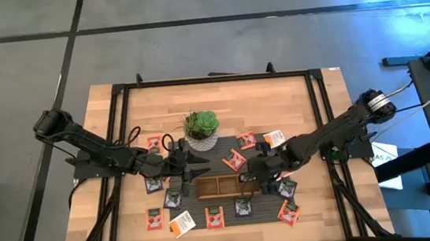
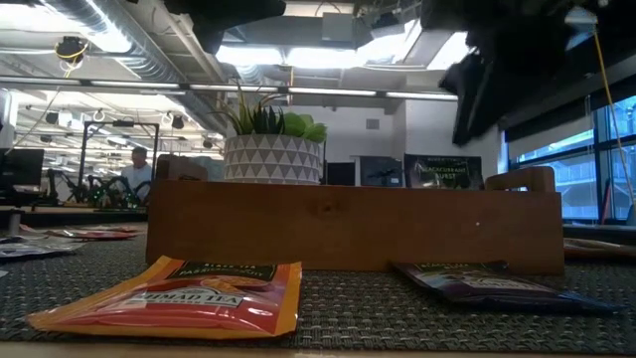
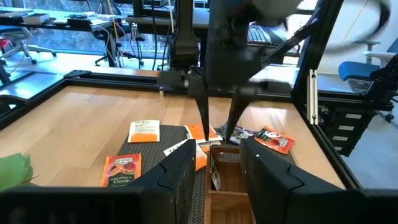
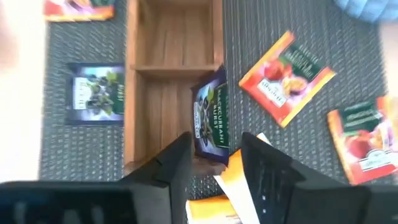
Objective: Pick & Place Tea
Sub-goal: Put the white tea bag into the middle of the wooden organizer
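Right gripper (image 1: 250,177) is positioned over the 3 o'clock end of the wooden tray (image 1: 215,187), arm entering from the 3 o'clock side of the bench (image 1: 292,97). In the right wrist view its fingers (image 4: 171,163) stand apart, and a dark blackcurrant sachet (image 4: 210,116) stands on edge in the tray's end compartment just ahead of them, tilted against the tray wall; whether the fingers touch it cannot be told.

Left gripper (image 1: 201,170) sits at the tray's 9 o'clock end, just at 6 o'clock of the plant pot (image 1: 201,131). Its fingers (image 3: 171,177) are spread and carry nothing visible.

The tea lies scattered on the dark mat (image 1: 263,208) and the bare wood around the tray:
- 1 orange-red sachet (image 1: 235,161) at 12 o'clock of the tray.
- 1 white-and-orange sachet (image 1: 182,224) at 7 o'clock.
- 1 orange-red sachet (image 1: 288,212) at 4 o'clock.
- 1 dark sachet (image 1: 244,205) at 6 o'clock, near the tray.

Low view: 1 orange-red sachet (image 2: 179,295) and 1 dark sachet (image 2: 487,283) lie flat on the mat in front of the tray, well apart.
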You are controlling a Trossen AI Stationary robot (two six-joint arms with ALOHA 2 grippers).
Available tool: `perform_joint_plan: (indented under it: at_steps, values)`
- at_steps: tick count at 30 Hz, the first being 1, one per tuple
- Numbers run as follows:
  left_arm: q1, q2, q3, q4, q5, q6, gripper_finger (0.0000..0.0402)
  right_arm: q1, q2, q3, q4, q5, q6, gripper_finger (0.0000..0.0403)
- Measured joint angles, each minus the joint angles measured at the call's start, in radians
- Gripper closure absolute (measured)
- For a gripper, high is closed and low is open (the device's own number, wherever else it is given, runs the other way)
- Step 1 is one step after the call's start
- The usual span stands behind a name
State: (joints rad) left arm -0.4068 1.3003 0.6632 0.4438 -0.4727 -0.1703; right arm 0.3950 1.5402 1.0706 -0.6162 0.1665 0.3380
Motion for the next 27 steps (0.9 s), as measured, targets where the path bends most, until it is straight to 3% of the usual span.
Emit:
perform_joint_plan:
  at_steps: [11, 17, 21, 27]
  values:
    - [0.0, 0.0, 0.0, -0.008, 0.006, 0.0, 0.0282, -0.062, -0.196, -0.021, -0.084, 0.061, -0.109, 0.0248]
    - [0.0, 0.0, 0.0, -0.008, 0.092, -0.001, 0.0283, -0.12, -0.299, -0.133, -0.08, 0.051, -0.095, 0.0247]
    - [0.0, 0.0, 0.0, -0.008, 0.127, 0.0, 0.0285, -0.103, -0.372, -0.226, -0.016, 0.047, -0.102, 0.0247]
    - [0.024, 0.0, 0.001, 0.002, 0.092, 0.0, 0.0288, -0.06, -0.396, -0.393, 0.162, 0.024, -0.005, 0.0247]
